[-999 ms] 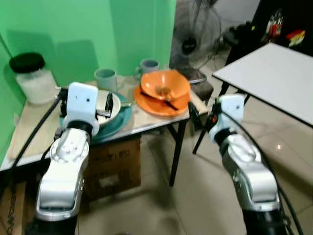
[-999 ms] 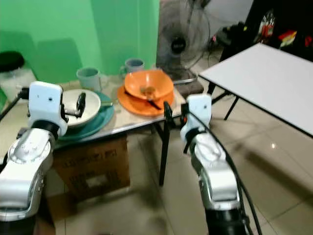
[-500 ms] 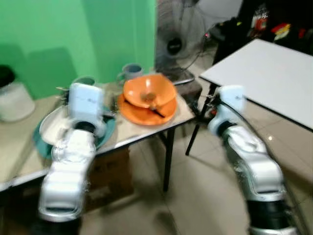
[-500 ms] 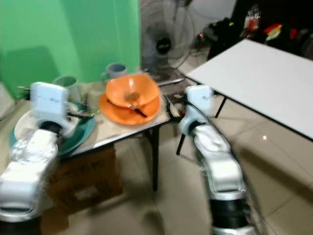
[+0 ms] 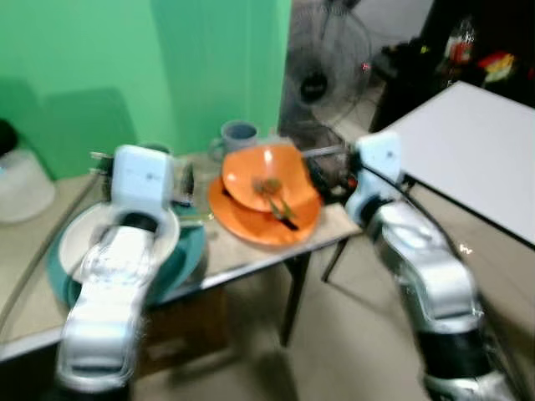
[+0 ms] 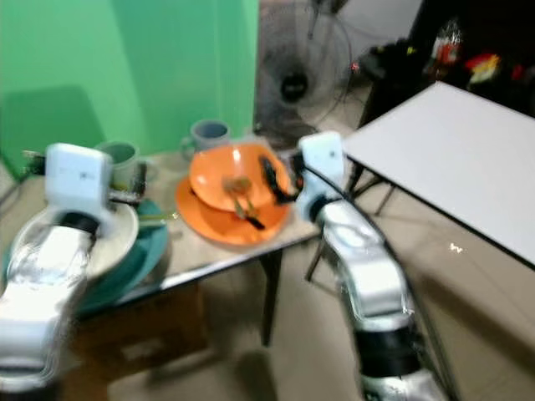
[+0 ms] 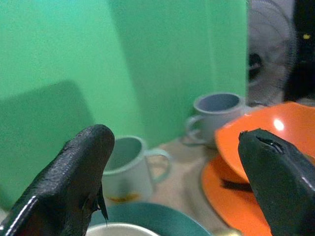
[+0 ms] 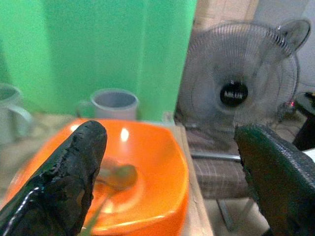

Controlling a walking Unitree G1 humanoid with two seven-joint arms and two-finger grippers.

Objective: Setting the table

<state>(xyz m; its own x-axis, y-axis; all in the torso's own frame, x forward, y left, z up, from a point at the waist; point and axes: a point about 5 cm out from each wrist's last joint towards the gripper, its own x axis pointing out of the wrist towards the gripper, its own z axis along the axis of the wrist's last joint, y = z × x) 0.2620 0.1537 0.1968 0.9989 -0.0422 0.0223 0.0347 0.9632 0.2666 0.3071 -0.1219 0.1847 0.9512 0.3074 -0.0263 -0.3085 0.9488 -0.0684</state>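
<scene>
green wall behind a low side table (image 5: 251, 259), tiled floor, a white table (image 6: 451, 159) off to the robot's right, a standing fan (image 8: 241, 91) beyond the side table's far corner. landmark is the orange bowl (image 5: 269, 167): it sits nested on an orange plate (image 5: 259, 221) near the side table's right end, with dark cutlery (image 5: 280, 205) lying in it, blurred so i can't tell fork from spoon. behind the bowl by the wall is a grey mug (image 8: 107, 104); further left of the bowl a pale green mug (image 7: 129, 167), then a white bowl (image 5: 92, 246) on a teal plate (image 5: 188, 255). right gripper (image 8: 172, 182) hovers just right of the orange bowl's rim, fingers spread wide, nothing held. left gripper (image 7: 179, 182) is over the teal plate, left of the orange bowl, aimed at the green mug, also spread and empty. judgement: reach-in for the first pickup, nothing moved to the white table yet. risks: head views are motion-blurred, so closing now risks misjudging the rim. bowl is loose on the plate, so a one-sided pinch could tilt it and dump the cutlery. stack sits near the table edge, so a nudge could slide it off. mugs stand close behind, so overreach could knock them.
</scene>
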